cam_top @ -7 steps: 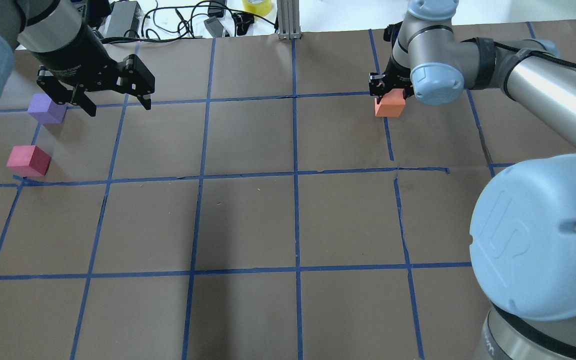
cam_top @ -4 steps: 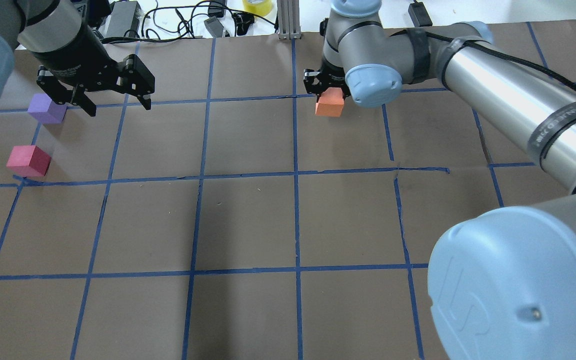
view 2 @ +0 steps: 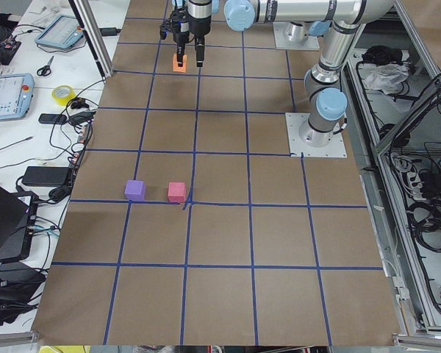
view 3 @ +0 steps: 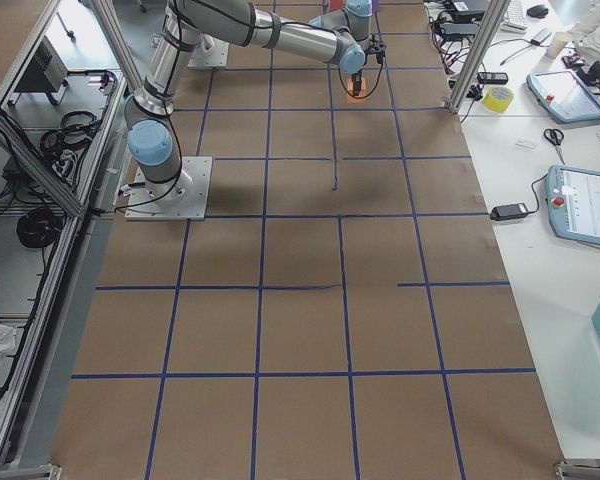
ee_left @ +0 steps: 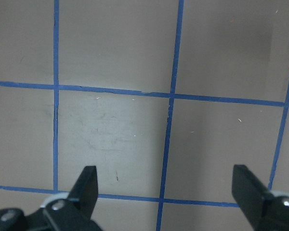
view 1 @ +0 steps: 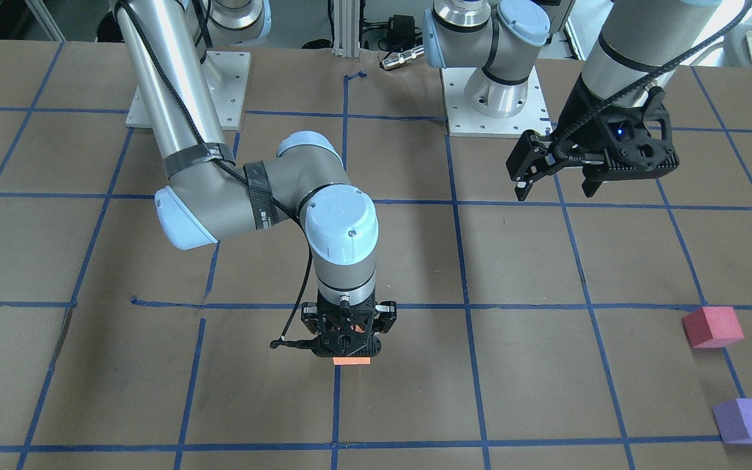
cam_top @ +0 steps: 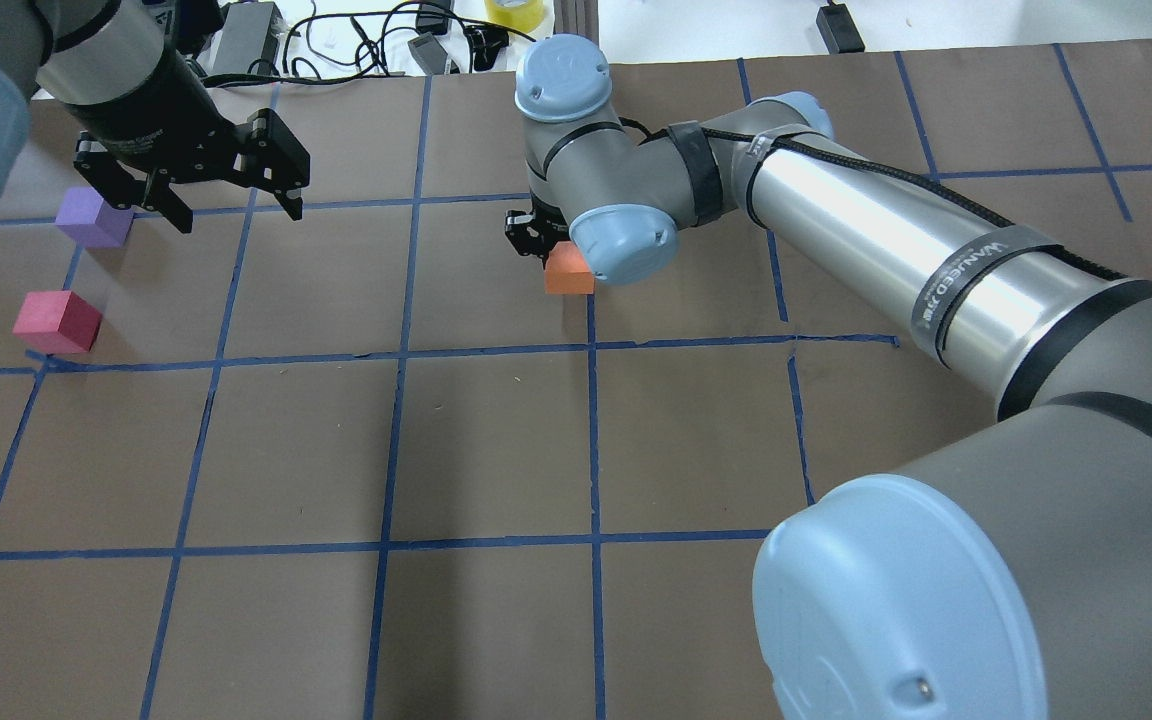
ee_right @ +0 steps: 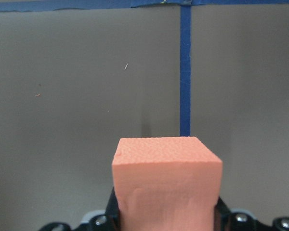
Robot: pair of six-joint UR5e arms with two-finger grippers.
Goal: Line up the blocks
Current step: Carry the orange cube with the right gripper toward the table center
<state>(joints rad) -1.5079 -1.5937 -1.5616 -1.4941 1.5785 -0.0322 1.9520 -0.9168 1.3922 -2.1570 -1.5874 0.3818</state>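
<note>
front: right gripper (view 1: pixel 350 352) pinching orange cube (view 1: pixel 352 360), only an edge showing; left gripper (view 1: pixel 555 193) spread, empty
overhead: orange cube's side clear, near the middle; purple cube (cam_top: pixel 93 217) and pinkish-red cube (cam_top: pixel 57 321) apart at far left
left wrist: fingers (ee_left: pixel 86 185) wide apart over blue tape (ee_left: pixel 173 96)
right wrist: orange cube's top face, close up

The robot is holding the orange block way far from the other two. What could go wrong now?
The right claw holds the orange block with much of it sticking out, so it might slip and fall far from the others. The open left claw hangs near the purple block and the pink block, so the arms might bump if the orange one goes there. Set down crooked, it would spoil the line.
</note>
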